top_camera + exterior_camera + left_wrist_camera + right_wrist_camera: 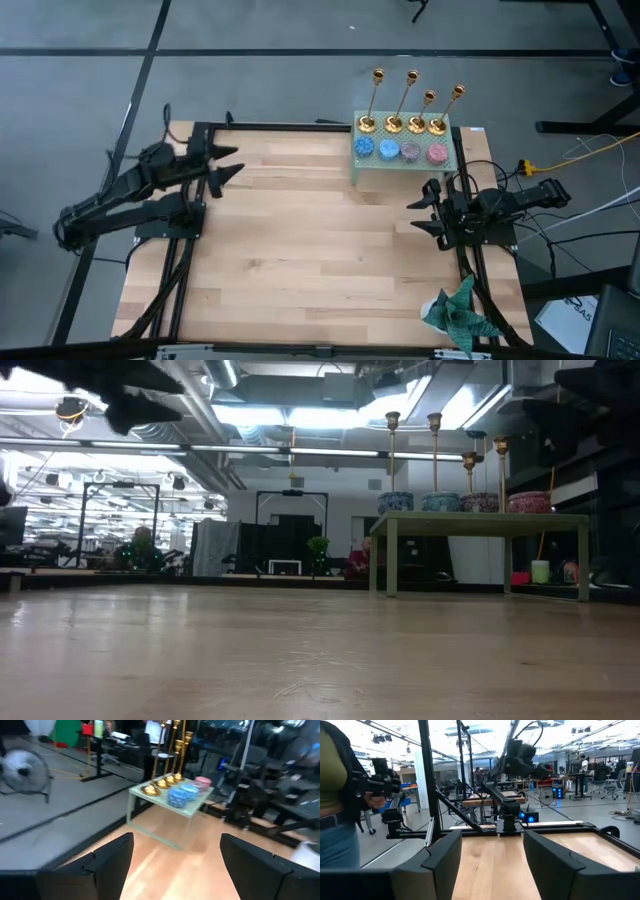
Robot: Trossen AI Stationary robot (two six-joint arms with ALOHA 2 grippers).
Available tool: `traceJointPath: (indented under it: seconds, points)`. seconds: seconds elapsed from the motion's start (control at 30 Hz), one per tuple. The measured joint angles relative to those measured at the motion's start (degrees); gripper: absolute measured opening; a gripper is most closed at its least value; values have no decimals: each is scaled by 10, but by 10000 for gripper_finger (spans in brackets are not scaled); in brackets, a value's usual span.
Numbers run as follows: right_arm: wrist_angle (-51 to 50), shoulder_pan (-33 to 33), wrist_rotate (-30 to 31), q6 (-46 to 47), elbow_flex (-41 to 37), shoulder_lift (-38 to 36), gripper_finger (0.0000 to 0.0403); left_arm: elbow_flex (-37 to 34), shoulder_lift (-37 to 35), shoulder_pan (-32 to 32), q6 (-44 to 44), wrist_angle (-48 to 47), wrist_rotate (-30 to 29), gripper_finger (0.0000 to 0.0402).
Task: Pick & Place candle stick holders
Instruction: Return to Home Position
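1. Candle stick holders, four of shiny gold metal with thin stems on round bases, stand upright in a row along the back of the pale green shelf. They are behind four round scented candles, and I judge that putting the tall pieces at the rear keeps the low ones reachable.
2. Left gripper hovers over the left side of the light wooden tabletop, fingers spread and empty.
3. Right gripper sits near the shelf's front, fingers parted and holding nothing. Placing looks finished.

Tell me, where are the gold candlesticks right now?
In the high view, the four candlesticks stand in a row on the green shelf at the far right corner of the table, just behind four small candles.
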Motion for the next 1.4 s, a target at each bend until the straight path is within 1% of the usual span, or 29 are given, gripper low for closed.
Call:
traceJointPath:
  seconds: [0.07,0.13,0.27,0.33,0.37,0.5,0.57,0.67,0.77,0.83,0.97,1.07,1.2,1.3,1.33,1.4]
  points:
    - [0,0,0,0,0,0,218,-18,-49,0,-17,-27,15,294]
    - [0,0,0,0,0,0,218,-25,-94,0,-16,-68,25,294]
    - [0,0,0,1,0,0,218,-27,-162,0,12,-149,27,294]
    - [0,0,0,0,0,0,218,-30,-192,0,12,-159,27,294]
    - [0,0,0,0,0,0,218,-32,-202,0,12,-158,28,294]
    - [-1,0,0,0,0,0,218,-32,-201,0,7,-155,60,294]
    - [-1,0,0,0,0,0,218,-38,-197,0,3,-113,86,294]
    - [-1,0,0,1,0,0,218,-55,-196,-2,-41,-48,117,294]
    - [-1,0,0,2,0,0,218,-80,-199,-8,-72,-2,120,294]
    - [-1,0,0,1,0,0,218,-114,-198,-15,-85,22,119,294]
    - [-1,0,0,1,0,0,218,-189,-189,-36,-94,142,112,294]
    - [-1,0,0,1,0,0,218,-233,-175,-55,-89,187,103,294]
    - [-1,0,0,1,0,0,218,-274,-173,-85,-68,223,73,294]
    - [-1,0,0,1,0,0,218,-303,-173,-114,-47,282,71,294]
    - [-1,0,0,1,0,0,218,-311,-173,-124,-38,289,70,294]
    - [-1,0,0,1,0,0,218,-311,-173,-143,-17,269,67,294]
